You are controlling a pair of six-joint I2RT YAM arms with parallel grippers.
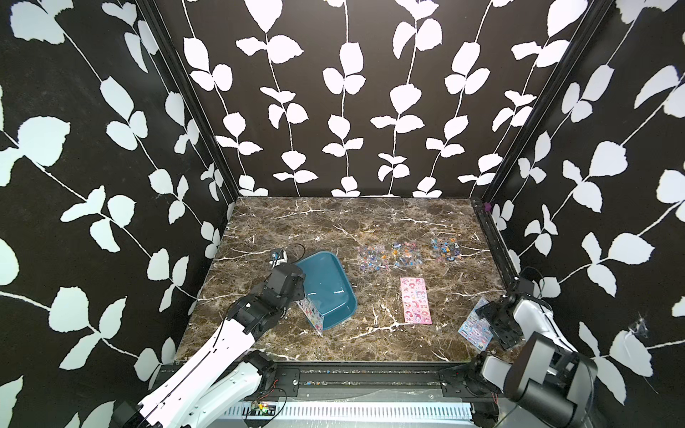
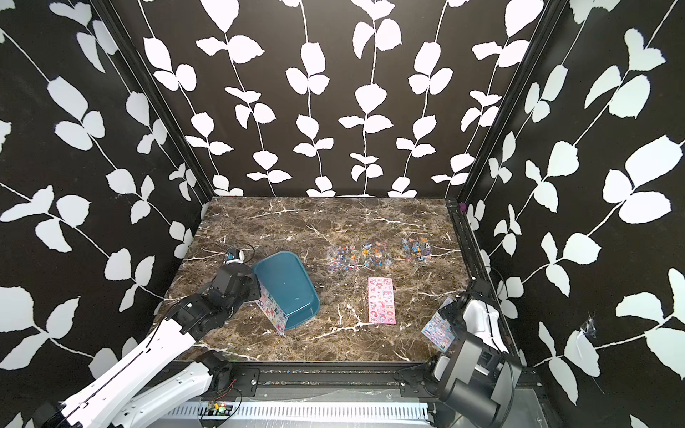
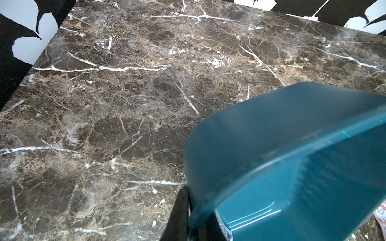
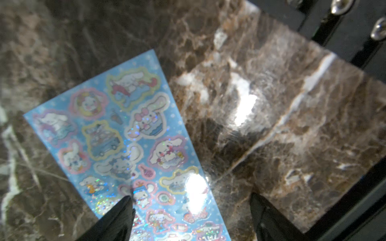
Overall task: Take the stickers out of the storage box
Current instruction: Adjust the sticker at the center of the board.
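Stretched in from the near left: left arm [image 1: 222, 341], left gripper [image 3: 195, 217] with jaws clamped tight on the storage box [image 1: 326, 281] rim. Folded at the near right: right arm [image 1: 533, 318], right gripper [image 4: 190, 198] aimed down at the tabletop [image 1: 333, 222], jaws spread wide.

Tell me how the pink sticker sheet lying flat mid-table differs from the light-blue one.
The pink sheet lies roughly square to the table; the light-blue sheet lies askew. The pink sheet lies alone in the open; the light-blue sheet lies under the open right gripper. Both carry cartoon characters and lie flat on the table, outside the storage box.
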